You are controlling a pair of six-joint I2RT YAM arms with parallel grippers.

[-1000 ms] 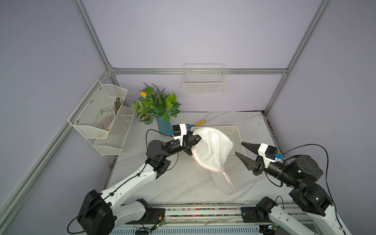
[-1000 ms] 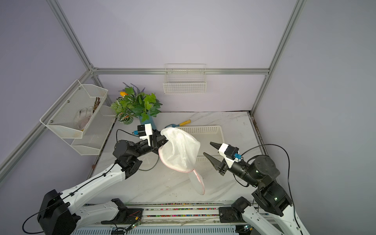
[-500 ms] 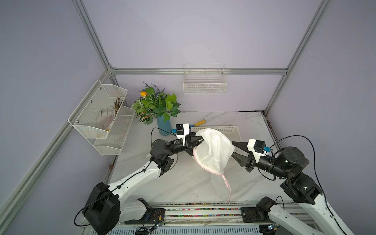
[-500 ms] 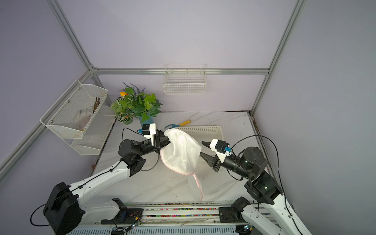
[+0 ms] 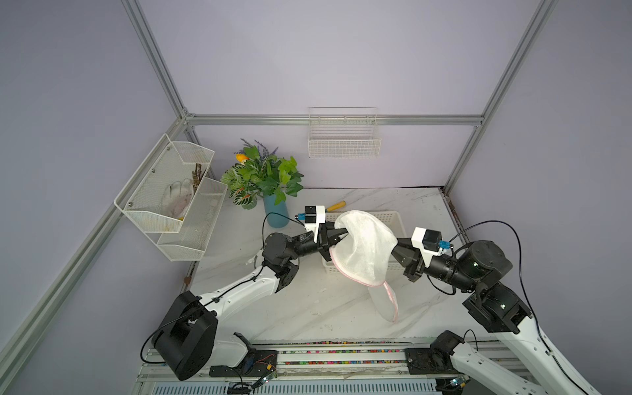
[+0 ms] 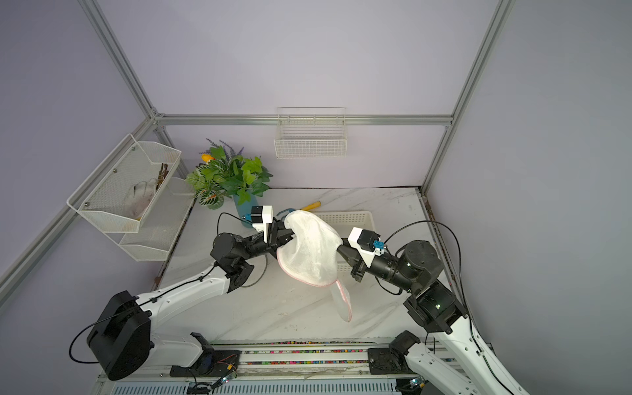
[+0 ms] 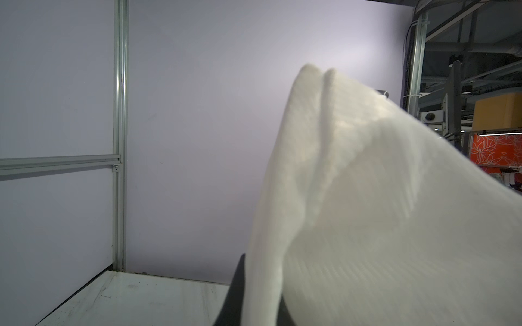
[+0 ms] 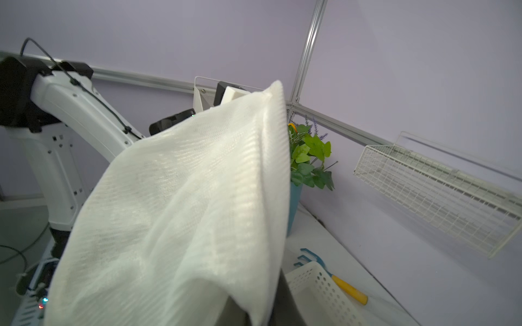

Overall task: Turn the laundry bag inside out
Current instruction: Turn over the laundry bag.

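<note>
White mesh with pink trim: the laundry bag [image 5: 362, 251] hangs in the air above the middle of the marble table [image 5: 301, 307], stretched between both arms and partly over the white plastic basket [image 5: 393, 217]. Its narrow tail droops toward the near side; whether it touches the tabletop cannot be told. The left gripper [image 5: 336, 232] is nearly closed, pinching the bag's far-left corner. The right gripper [image 5: 396, 245] is closed, pinching the bag's right edge. A blue vase [image 5: 275, 215] of greenery stands at the far left, and a yellow-handled rake [image 8: 348, 289] lies beyond the basket.
</note>
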